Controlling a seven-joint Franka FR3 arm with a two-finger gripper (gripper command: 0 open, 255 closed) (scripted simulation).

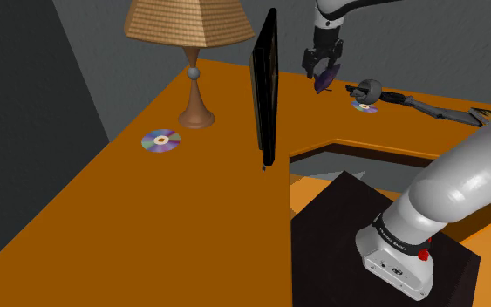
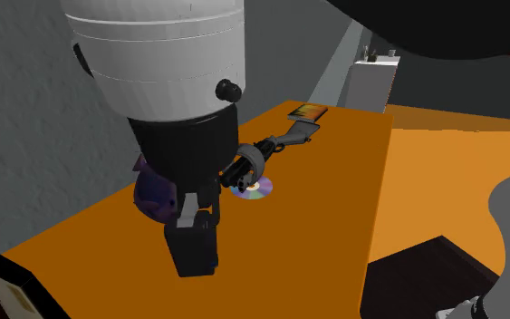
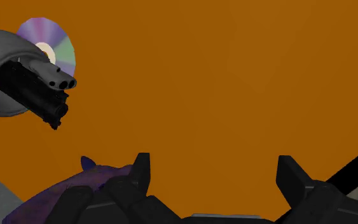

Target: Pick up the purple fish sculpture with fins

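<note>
Claw: gripper point(image 3: 214, 159) wide open, and I see only bare orange table point(image 3: 234, 76) between the fingers, nothing clasped.
Fish: purple fish sculpture point(image 3: 56, 194) sits outside the gap, just beside one finger's outer side; I can't tell whether it rests on the table.
Neighbours: gun point(image 3: 41, 89), muzzle over a CD point(image 3: 50, 44), near the fish.
Risk: closing now grabs air. I'd judge a sideways re-centre comes first.
</note>
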